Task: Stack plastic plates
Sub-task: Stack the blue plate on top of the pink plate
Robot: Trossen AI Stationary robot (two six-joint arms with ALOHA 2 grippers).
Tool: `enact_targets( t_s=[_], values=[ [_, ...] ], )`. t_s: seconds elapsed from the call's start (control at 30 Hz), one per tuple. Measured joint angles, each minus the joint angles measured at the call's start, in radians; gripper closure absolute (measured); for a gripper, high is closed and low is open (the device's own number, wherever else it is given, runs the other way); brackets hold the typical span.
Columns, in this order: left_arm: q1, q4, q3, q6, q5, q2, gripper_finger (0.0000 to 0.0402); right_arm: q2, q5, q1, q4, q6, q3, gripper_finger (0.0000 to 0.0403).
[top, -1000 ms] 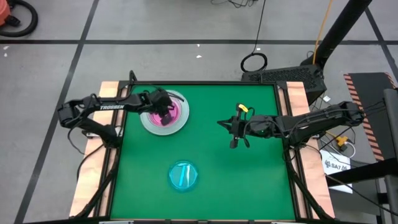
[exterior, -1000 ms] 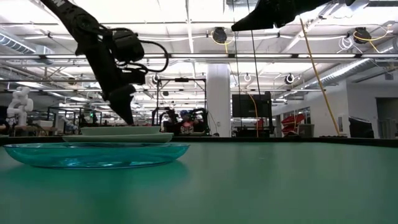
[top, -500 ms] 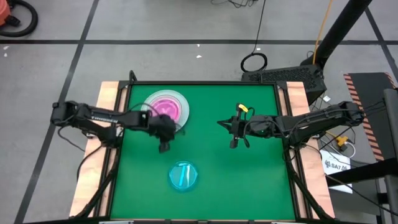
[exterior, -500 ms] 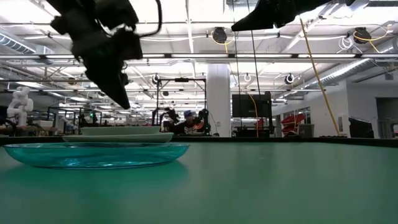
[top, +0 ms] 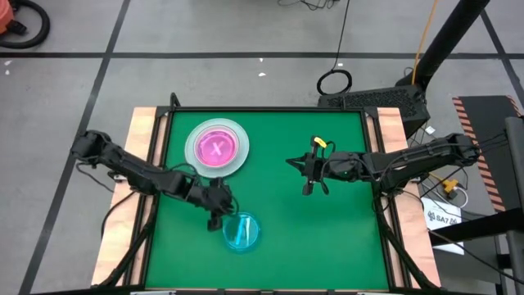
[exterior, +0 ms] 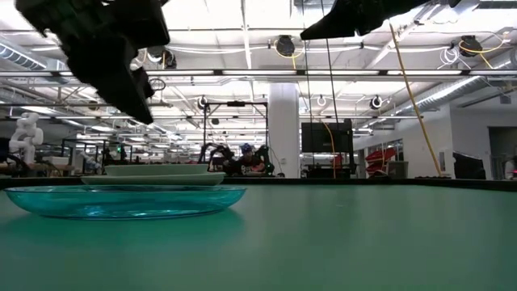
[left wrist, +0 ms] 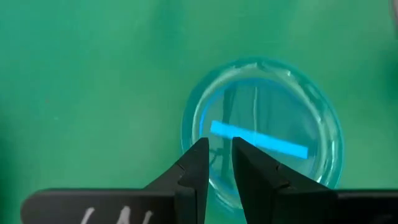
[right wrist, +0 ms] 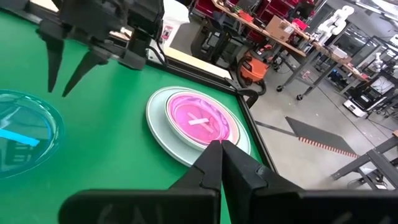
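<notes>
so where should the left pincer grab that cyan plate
By its rim. The cyan plate lies flat and shallow on the table, so only its raised edge offers a hold. The left pincer hovers at its far-left edge; coming down there, one finger inside the rim and one outside, looks best. The right pincer waits mid-table.

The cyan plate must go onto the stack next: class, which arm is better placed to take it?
Left. Its gripper hovers open beside the cyan plate; the right gripper waits shut, far across the table.
</notes>
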Motion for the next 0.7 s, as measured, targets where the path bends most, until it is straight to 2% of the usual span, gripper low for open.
enact_targets(
  t_s=[0.2,0.3,0.53,0.7],
  values=[
    [-0.072,-0.005,0.0,-0.095,-0.12,0.037,0.0325,0.0,-0.001,0.0,0.003,0.005,0.0,0.0403],
    [-0.085,0.008,0.0,-0.111,-0.144,0.048,0.0325,0.0,-0.001,0.0,0.003,0.006,0.0,0.0403],
    [-0.092,0.017,0.0,-0.106,-0.15,0.092,0.0325,0.0,-0.001,0.0,0.003,0.001,0.0,0.0403],
    [-0.091,0.037,0.0,-0.112,-0.098,0.134,0.0323,0.0,-0.001,0.0,0.002,0.0,0.0,0.0403]
  ],
)
